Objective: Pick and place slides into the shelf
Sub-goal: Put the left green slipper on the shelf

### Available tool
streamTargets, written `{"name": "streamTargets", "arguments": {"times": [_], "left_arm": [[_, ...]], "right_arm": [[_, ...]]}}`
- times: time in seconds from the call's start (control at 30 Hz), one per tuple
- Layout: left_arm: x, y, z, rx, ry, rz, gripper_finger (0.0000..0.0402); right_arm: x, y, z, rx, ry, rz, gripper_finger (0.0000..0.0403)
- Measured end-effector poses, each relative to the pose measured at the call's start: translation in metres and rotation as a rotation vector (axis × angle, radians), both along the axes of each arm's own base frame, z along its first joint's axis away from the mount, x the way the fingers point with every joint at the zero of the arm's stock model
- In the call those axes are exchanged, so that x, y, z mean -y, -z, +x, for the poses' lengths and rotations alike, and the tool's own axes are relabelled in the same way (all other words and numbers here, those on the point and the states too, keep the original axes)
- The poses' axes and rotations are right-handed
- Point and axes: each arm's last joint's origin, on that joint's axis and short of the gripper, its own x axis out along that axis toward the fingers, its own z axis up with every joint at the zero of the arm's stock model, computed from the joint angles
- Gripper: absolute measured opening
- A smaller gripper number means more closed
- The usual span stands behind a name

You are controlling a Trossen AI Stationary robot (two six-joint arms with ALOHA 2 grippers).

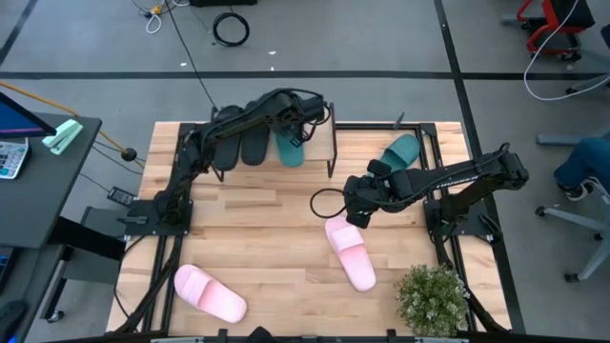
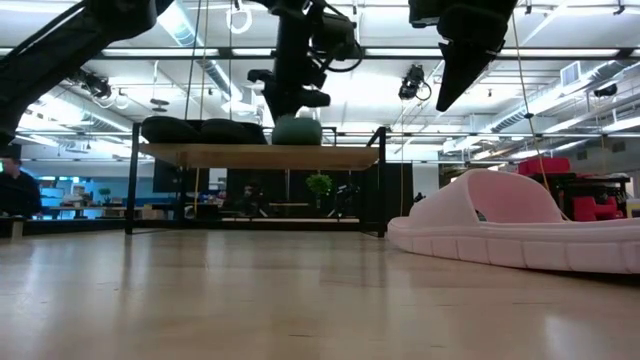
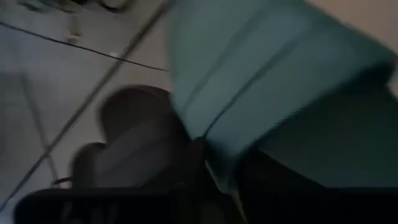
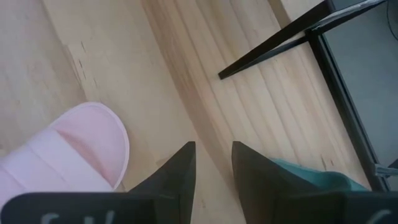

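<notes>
In the high view the shelf point(image 1: 319, 133) sits at the upper centre of the frame, its plank carrying two black slides point(image 1: 240, 145) side by side with a teal slide point(image 1: 291, 148) just to their right. The left gripper point(image 1: 297, 122) reaches over that teal slide; in the left wrist view the teal rubber point(image 3: 267, 81) fills most of the picture with a black slide point(image 3: 134, 143) beside it, but whether the fingers clamp it or have let go cannot be told. The right gripper point(image 1: 355, 215) hovers at centre right, its fingers point(image 4: 177, 171) parted with nothing between them, just above a pink slide point(image 1: 349, 252) lying on the table point(image 1: 267, 238). A second teal slide point(image 1: 402, 151) lies at upper right, and another pink slide point(image 1: 210, 292) at lower left. A potted plant point(image 1: 435, 299) stands at lower right.
</notes>
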Motion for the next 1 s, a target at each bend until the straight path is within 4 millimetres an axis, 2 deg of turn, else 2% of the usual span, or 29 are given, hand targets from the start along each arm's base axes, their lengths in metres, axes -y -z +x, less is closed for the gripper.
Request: {"name": "streamTargets", "arguments": {"times": [0.2,0.37,0.57,0.77,1.0], "left_arm": [[0.008,-0.001,0.003,0.032,0.037,-0.076,0.0137],[0.027,-0.003,0.009,0.038,0.105,-0.109,0.0162],[0.048,-0.005,0.016,-0.028,0.267,-0.124,0.0158],[0.049,-0.010,0.013,-0.011,0.265,-0.127,0.0151],[0.056,-0.029,0.004,0.030,0.283,-0.107,0.0146]], "right_arm": [[0.000,0.000,0.000,0.000,-0.001,0.000,0.0110],[0.000,0.000,0.000,0.000,0.000,0.000,0.0110],[0.000,0.000,0.000,0.000,-0.001,0.000,0.0110],[0.000,0.000,0.000,-0.003,-0.007,-0.002,0.0110],[0.000,-0.001,0.001,-0.014,-0.070,-0.043,0.0099]]}}
